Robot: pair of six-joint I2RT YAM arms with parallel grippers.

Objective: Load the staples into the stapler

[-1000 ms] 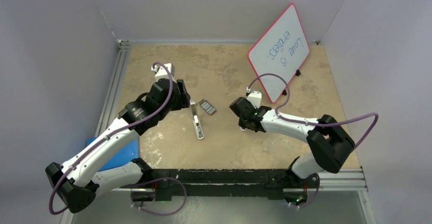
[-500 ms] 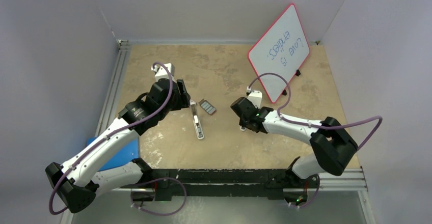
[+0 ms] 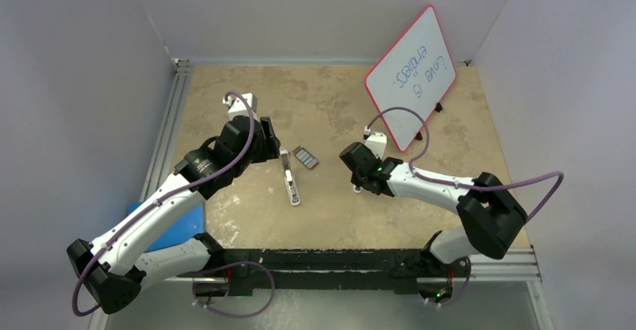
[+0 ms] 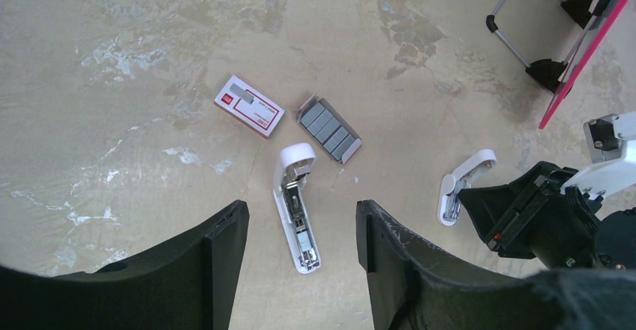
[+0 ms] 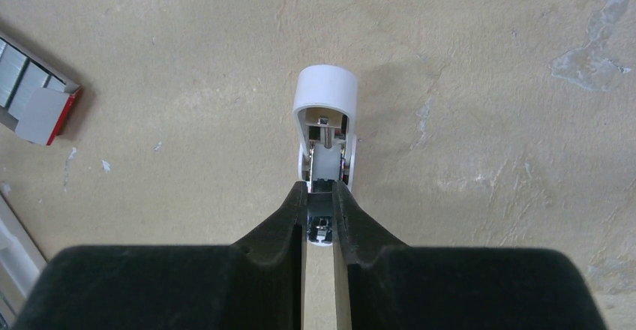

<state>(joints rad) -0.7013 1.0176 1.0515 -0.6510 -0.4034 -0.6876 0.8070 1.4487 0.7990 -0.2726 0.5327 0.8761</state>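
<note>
1. Left tool (image 4: 301, 211): I am reading its jaws as spread wide and gripping nothing. It is hovering above the counter (image 3: 330, 217).
2. The stapler (image 4: 298, 208) is lying flat directly beneath this tool, in the gap between the two fingers. It is showing its metal channel, and its rounded end is pointing away from the tool.
3. The staples (image 4: 328, 128) are sitting in their open tray just beyond the stapler's far end, slightly to the right of the tool's centreline. The red-and-white sleeve (image 4: 249, 106) is lying just left of the tray, apart from it.
4. Right tool (image 5: 320, 195): I am seeing its fingers closed to a narrow gap, pinching a small grey strip of staples. A second white stapler is lying open on the counter, under the fingertips.
5. Surface: the counter is showing a tan, mottled finish with pale scuffs and darker stains.
6. Room: plain pale walls (image 3: 300, 15) are enclosing the counter on three sides. A metal rail (image 3: 166, 131) is running along the edge beyond the left tool. A red-framed whiteboard (image 3: 411, 75) with handwriting is leaning on its stand behind the right tool. A blue item (image 3: 180, 229) is lying under the left arm.
</note>
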